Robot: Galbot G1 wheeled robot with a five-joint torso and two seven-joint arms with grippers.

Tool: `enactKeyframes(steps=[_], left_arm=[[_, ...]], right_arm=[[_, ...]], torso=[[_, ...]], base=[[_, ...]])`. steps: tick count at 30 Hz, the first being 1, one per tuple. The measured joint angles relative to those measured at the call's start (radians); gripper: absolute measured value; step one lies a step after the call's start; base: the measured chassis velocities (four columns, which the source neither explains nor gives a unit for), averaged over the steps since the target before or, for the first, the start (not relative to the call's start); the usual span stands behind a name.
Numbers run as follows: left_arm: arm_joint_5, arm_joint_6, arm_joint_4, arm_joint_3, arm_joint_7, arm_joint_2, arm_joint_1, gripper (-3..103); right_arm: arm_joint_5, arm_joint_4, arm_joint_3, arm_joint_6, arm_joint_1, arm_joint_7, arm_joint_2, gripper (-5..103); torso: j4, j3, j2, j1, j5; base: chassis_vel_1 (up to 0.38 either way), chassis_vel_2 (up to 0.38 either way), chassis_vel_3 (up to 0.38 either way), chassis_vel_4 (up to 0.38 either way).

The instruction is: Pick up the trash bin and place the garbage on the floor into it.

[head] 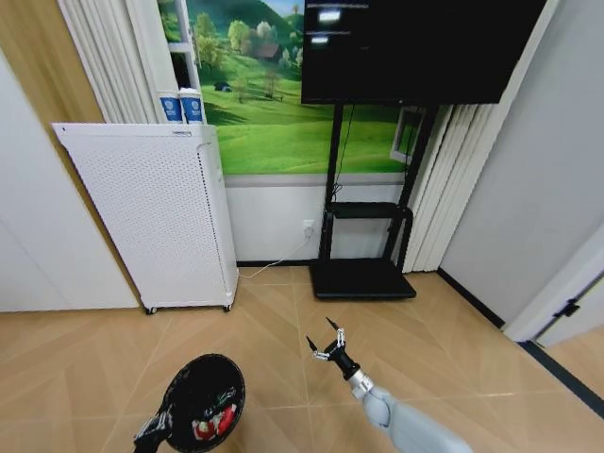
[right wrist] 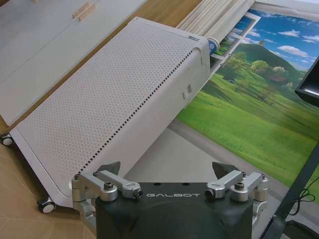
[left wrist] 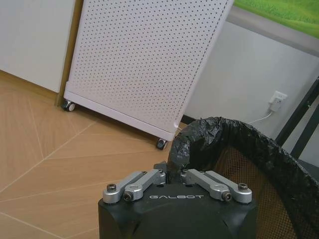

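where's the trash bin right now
In the head view the trash bin is low on the robot's left, held at its rim by the left gripper, in front of the white perforated appliance.

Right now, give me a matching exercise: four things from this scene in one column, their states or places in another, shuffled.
Things:
1. left claw
2. right claw
3. trash bin
4. garbage

States:
A. open, empty, above the floor
B. inside the bin
C. shut on the bin's rim
D. held up, lined with a black bag

Pairs: 1-C, 2-A, 3-D, 4-B
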Motion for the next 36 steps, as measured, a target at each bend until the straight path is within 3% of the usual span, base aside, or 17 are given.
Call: enactKeyframes(steps=[9, 16, 36], left_arm=[[-0.003, -0.029, 0.05, -0.042, 0.028, -0.059, 0.044, 6], [-0.016, -0.034, 0.087, -0.054, 0.055, -0.053, 0.023, 6], [-0.025, -0.035, 0.258, 0.039, 0.08, -0.055, -0.181, 6]], right_arm=[[-0.006, -0.007, 0.012, -0.001, -0.002, 0.0, 0.004, 100], [-0.008, -0.011, 0.017, -0.001, -0.011, 0.0, -0.003, 100], [0.057, -0.031, 0.004, -0.001, -0.034, -0.005, 0.032, 100]], torso=[[0.0002, 0.0, 0.0, 0.001, 0.0003], [0.0002, 0.0, 0.0, 0.0, 0.0], [0.0, 0.0, 0.0, 0.0, 0.0001]], base=[[-0.062, -0.007, 0.049, -0.003], [0.0, 0.0, 0.0, 0.0], [0.0, 0.0, 0.0, 0.0]])
